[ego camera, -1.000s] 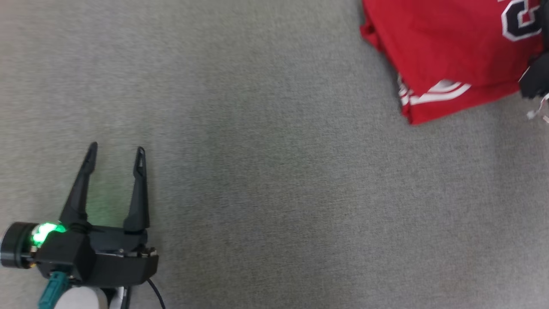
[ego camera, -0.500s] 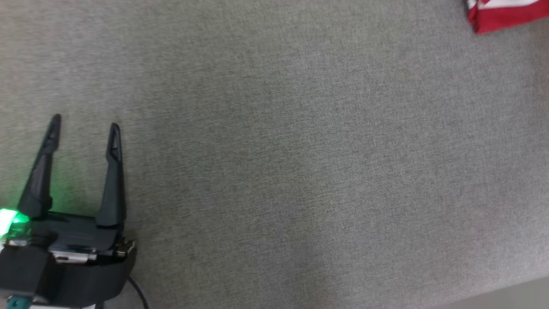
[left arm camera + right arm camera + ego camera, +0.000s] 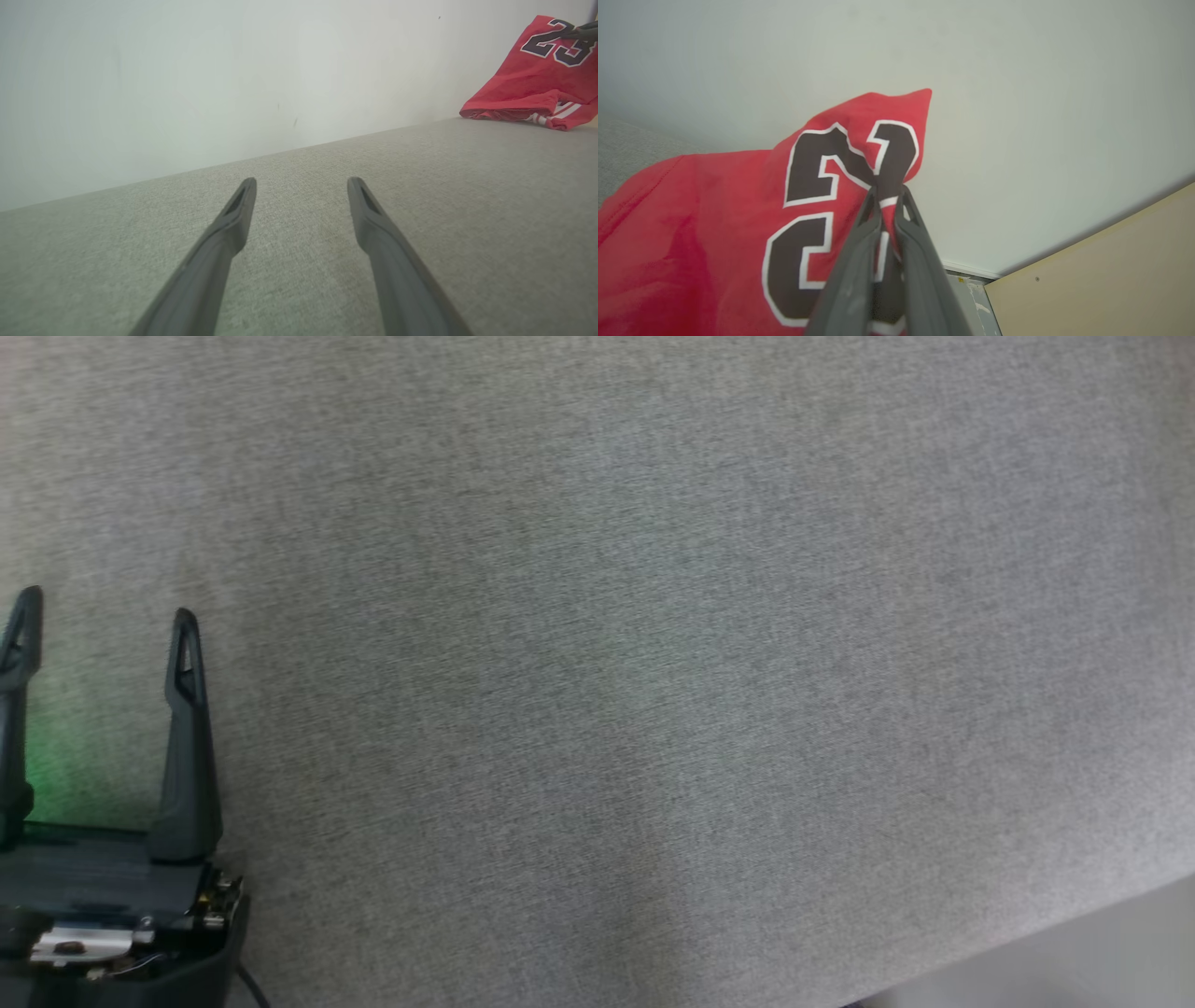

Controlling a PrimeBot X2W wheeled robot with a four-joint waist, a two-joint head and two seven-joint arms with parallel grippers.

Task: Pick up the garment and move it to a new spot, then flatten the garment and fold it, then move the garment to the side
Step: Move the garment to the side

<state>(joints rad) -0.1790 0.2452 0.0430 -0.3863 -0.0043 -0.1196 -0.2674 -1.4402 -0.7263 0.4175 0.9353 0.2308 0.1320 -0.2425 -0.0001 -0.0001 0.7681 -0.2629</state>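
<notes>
Jersey update: my right gripper (image 3: 888,192) is clamped tight on a fold of the red basketball jersey with the dark white-edged 23 (image 3: 714,200), pinching right at the number, lower cloth slumped on the grey fabric-covered desk (image 3: 467,210). My left gripper (image 3: 301,184) is spread wide, holding nothing, hovering low over bare desk, jersey well off ahead and to its right.

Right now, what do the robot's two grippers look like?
The left gripper has two long dark grey fingers tapering to points, each with a slot-shaped cutout near the tip, on a black housing with small metal fittings; a green light glows beside it and a thin black cable leaves below. The right gripper has the same tapered dark grey fingers with cutouts.
</notes>
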